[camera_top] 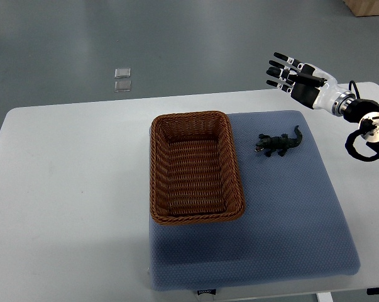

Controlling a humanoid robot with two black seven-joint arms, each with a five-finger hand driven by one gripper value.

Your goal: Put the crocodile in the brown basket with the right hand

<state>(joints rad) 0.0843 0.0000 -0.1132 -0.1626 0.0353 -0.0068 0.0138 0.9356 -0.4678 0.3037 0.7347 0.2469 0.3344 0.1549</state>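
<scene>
A small dark green toy crocodile (278,144) lies on the blue mat, just right of the brown wicker basket (161,179). The basket is rectangular and holds nothing. My right hand (288,73) hovers above the table's far edge, up and to the right of the crocodile, well apart from it. Its fingers are spread and hold nothing. Its arm comes in from the right edge. The left arm does not show.
A blue padded mat (290,220) covers the right part of the white table (70,201). Two small clear squares (122,79) lie on the grey floor beyond the table. A wooden box corner (369,7) shows at top right.
</scene>
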